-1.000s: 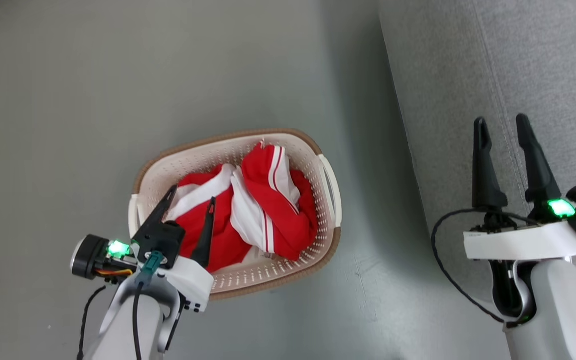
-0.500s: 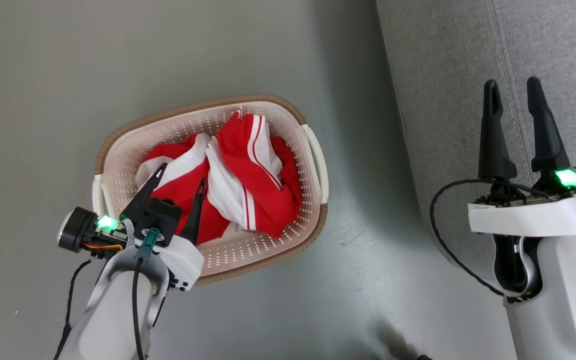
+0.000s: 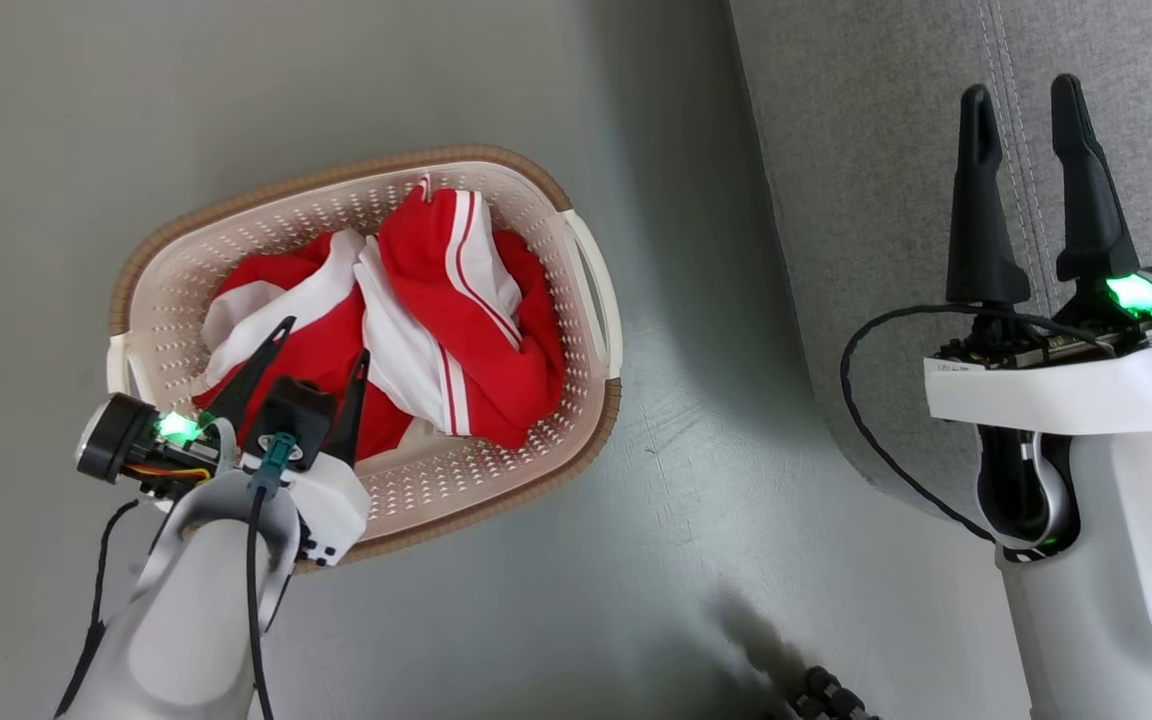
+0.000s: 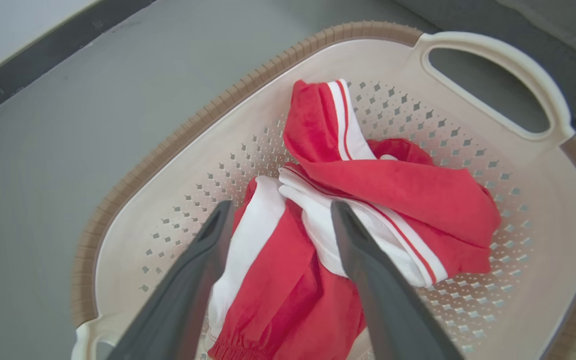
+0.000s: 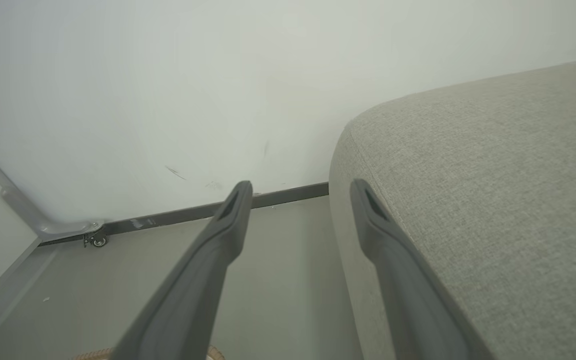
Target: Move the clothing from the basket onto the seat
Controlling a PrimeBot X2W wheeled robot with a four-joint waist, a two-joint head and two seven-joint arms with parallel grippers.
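Tiny label (image 3: 952, 367) behind right tool (image 3: 1020, 88): unreadable. Clothing (image 3: 456, 300), crumpled bright red with white panels, thin stripes, heaped inside basket (image 3: 476, 480). Left tool (image 3: 326, 338), spread, empty, hangs over basket's near-left corner, tips above clothing. Right tool spread, empty, well right of basket, over seat (image 3: 876, 150). Since second ago: camera shifted; left tool reaches slightly farther over basket.

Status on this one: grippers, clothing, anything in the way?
Left gripper open over red-and-white fabric clothing, all in cream perforated plastic basket. Right gripper open, empty, by edge of light grey upholstered seat. No obstruction seen.
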